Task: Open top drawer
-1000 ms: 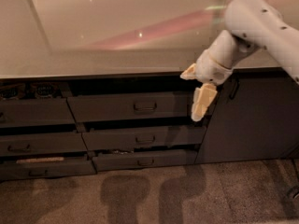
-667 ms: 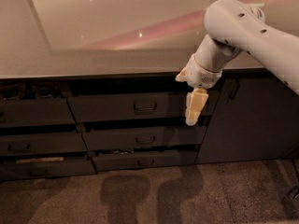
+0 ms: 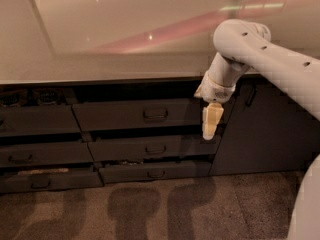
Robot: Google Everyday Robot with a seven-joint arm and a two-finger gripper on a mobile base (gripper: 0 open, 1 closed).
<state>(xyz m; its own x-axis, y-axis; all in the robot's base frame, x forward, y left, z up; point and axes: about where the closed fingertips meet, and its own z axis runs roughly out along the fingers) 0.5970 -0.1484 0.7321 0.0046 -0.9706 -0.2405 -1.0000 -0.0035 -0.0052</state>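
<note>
Lower than a second ago and no longer tilted, the pincer (image 3: 210,133) now hangs straight down in front of the drawers. The white arm (image 3: 270,59) has drawn in towards the cabinet with it.

In the camera view, the top drawer (image 3: 125,116) is the uppermost front of the middle stack, directly under the edge of the pale tabletop (image 3: 100,66). Its long axis runs level from left to right and its dark face is turned to the camera. A loop handle (image 3: 155,114) sits at its centre, and a dark gap shows above the front.

The arm comes in from the right edge, bends at a rounded elbow over the tabletop's front edge, and drops through a short wrist. The pincer points at the carpet (image 3: 150,209) and overlaps the right end of the top drawer, well to the right of the handle. Its cream tips reach the drawer's lower edge and overlap into one block from this view, though the pincer is open, holding nothing. Whether it touches the front cannot be told.

Two shorter drawer fronts (image 3: 150,149) lie below, and a cabinet door (image 3: 265,134) stands to the right.
</note>
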